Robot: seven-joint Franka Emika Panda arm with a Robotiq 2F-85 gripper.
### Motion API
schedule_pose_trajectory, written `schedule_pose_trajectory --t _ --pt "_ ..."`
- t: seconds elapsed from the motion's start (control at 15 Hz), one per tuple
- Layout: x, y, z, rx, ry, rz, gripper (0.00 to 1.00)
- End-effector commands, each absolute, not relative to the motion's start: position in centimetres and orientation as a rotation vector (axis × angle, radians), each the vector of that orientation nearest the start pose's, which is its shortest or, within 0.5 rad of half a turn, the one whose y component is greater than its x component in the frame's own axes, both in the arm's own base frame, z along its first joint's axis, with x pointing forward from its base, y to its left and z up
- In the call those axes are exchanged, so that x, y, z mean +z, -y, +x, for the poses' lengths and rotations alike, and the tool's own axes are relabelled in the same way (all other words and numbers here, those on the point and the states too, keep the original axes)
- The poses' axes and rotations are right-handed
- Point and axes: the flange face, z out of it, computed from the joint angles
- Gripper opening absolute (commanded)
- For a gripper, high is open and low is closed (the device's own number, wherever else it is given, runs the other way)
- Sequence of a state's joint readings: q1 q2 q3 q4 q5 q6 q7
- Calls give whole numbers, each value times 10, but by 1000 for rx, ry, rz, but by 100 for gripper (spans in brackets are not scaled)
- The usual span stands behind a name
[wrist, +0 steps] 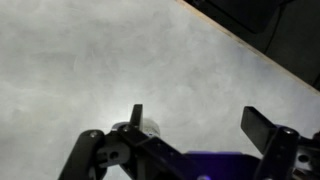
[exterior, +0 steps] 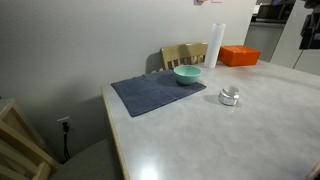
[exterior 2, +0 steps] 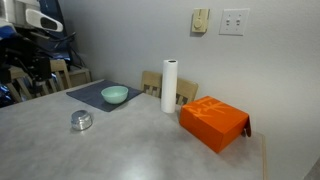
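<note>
**Asker:** What is sitting closest to the lens?

**Me:** My own pincer (wrist: 200, 128), filling the bottom of the wrist view. Its two dark fingers (wrist: 262, 125) are standing as wide apart as they go. They are gripping nothing and touching nothing. The grey table (wrist: 90, 60) is showing between and beyond them.

**Asker:** And what is lying nearest to it?

**Me:** I am taking that to be the silver tin (exterior: 230, 96) (exterior 2: 81, 121). It is sitting upright on the bare tabletop in both exterior views. A pale round spot (wrist: 150, 127) is peeking past one finger in the wrist view, but it is too blurred for me to call it the tin.

**Asker:** What is standing around the tin?

**Me:** A teal bowl (exterior: 187, 74) (exterior 2: 114, 95) is resting on a dark mat (exterior: 145, 97) (exterior 2: 88, 98), near the tin but apart from it. A paper towel roll (exterior: 216, 45) (exterior 2: 170, 86) is standing upright at the table's edge, in front of a wooden chair (exterior: 183, 53). An orange box (exterior: 239, 56) (exterior 2: 213, 122) is lying near the roll.
</note>
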State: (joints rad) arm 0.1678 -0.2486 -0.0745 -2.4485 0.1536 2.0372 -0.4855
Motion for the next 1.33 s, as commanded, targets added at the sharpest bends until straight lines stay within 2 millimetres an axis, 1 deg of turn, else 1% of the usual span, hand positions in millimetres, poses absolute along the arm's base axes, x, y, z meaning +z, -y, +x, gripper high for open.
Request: schedule_pose_trajectory --t 0.0,0.07,0.2,0.33,0.4,0.47,0.6,0.73,0.93,1.13,1.2,1.27 --pt "330 -70 454 387 822 -2797 100" --pt "350 -61 437 299 778 -2842 100" --pt "329 -70 446 369 798 -2828 100" --pt "323 -72 451 383 803 -2825 100" --pt "325 -69 448 329 765 -2848 100" --pt "323 -71 450 292 750 -2856 100" --pt "313 -76 462 205 710 -2861 100" --pt "302 -84 473 148 702 -2887 100" --pt "280 -102 483 152 732 -2916 100" --pt "250 -123 495 224 777 -2944 100" --pt "241 -127 498 254 796 -2957 100" --pt "259 -120 484 227 779 -2940 100"
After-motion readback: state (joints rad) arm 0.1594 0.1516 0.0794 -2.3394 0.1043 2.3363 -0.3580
